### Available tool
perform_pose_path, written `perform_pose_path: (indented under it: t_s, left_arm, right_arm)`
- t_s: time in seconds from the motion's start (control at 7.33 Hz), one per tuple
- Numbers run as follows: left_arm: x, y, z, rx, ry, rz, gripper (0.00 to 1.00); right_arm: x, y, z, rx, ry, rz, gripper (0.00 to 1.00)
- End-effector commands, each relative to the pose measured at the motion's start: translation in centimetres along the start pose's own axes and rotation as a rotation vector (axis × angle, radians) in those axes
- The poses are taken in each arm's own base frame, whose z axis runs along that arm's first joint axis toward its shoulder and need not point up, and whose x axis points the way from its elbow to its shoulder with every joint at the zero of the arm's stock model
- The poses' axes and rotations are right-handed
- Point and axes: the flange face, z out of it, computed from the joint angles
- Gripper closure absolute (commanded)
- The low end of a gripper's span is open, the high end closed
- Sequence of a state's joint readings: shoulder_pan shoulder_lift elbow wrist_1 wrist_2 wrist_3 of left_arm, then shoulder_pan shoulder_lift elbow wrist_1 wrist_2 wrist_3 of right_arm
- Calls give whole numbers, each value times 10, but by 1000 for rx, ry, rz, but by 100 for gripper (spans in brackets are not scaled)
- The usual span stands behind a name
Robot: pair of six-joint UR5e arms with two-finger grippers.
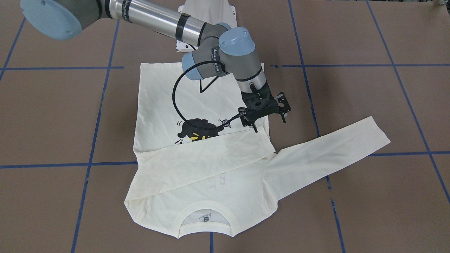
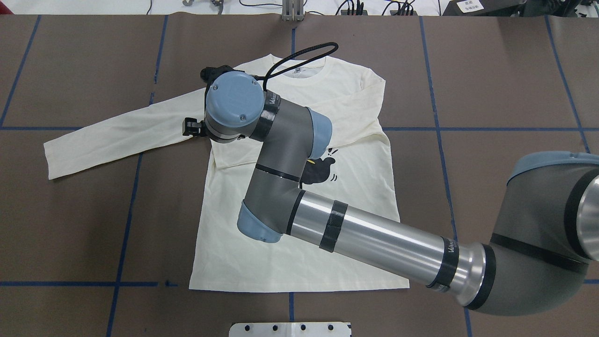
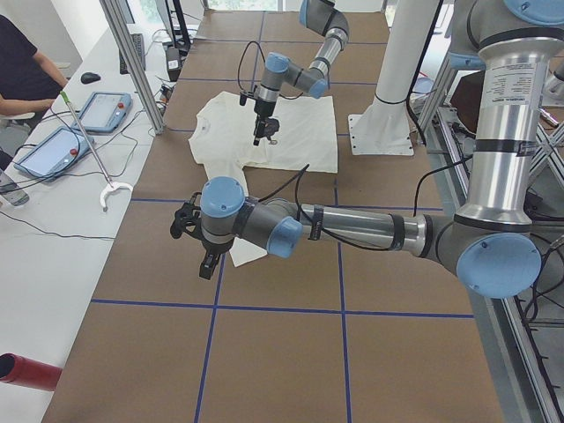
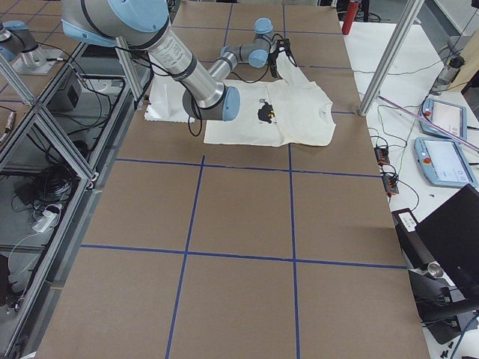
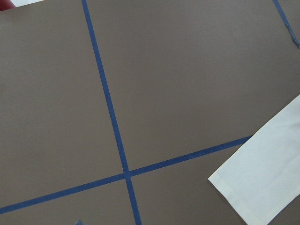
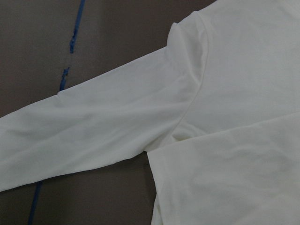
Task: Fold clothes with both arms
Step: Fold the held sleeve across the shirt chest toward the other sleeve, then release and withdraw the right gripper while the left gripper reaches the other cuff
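Observation:
The cream shirt (image 1: 158, 105) lies flat on the table, print side up, with its neckline (image 1: 205, 230) away from the robot. A black cat print (image 1: 197, 131) shows partly. One sleeve (image 1: 204, 151) is folded across the chest. The other sleeve (image 1: 334, 147) stretches out sideways. My right arm reaches across the shirt (image 2: 243, 252). Its gripper (image 1: 269, 124) hangs open and empty just above the armpit of the outstretched sleeve (image 2: 103, 140). My left gripper (image 3: 205, 263) hovers high near that sleeve's cuff (image 5: 267, 178). I cannot tell whether it is open or shut.
Brown table cover with blue tape grid lines (image 2: 126, 206). The white pedestal base plate (image 2: 290, 330) sits at the robot's edge. A person (image 3: 22, 79), two teach pendants (image 3: 104, 110) and a hooked pole (image 3: 88, 145) are at a side bench.

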State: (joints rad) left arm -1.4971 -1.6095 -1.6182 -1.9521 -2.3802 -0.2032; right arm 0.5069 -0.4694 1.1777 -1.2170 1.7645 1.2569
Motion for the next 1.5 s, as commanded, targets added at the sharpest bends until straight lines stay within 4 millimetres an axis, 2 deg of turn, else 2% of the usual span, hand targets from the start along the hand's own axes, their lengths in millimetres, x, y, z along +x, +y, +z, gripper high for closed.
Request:
perform_pose_path:
  t_s: [0.0,0.14,0.27,0.41,0.55,0.68,0.96,1.23,1.36]
  left_arm:
    - [32,27,36,65,-17,-129,0]
    - [44,47,52,120,-21,-188,0]
    - [68,56,79,115,-23,-259,0]
    - [93,61,105,122,-55,-310,0]
    - [119,69,129,118,-53,-395,0]
    - [144,78,154,121,-81,-399,0]
    - [154,80,187,102,-106,-415,0]
    - [149,87,212,110,-164,-407,0]
    - [148,88,214,111,-169,-399,0]
  right_arm:
    - [82,-22,-64,-88,186,76,0]
    - [146,-26,-97,-97,257,44,0]
    - [204,-24,-126,-108,283,-36,0]
    - [263,-31,-140,-111,315,-20,0]
    - [297,-37,-154,-141,308,-59,0]
    - [328,-47,-165,-188,286,-60,0]
    - [378,-40,-176,-215,293,-99,0]
    - [393,-38,-184,-231,280,-82,0]
    - [395,-39,-187,-235,273,-74,0]
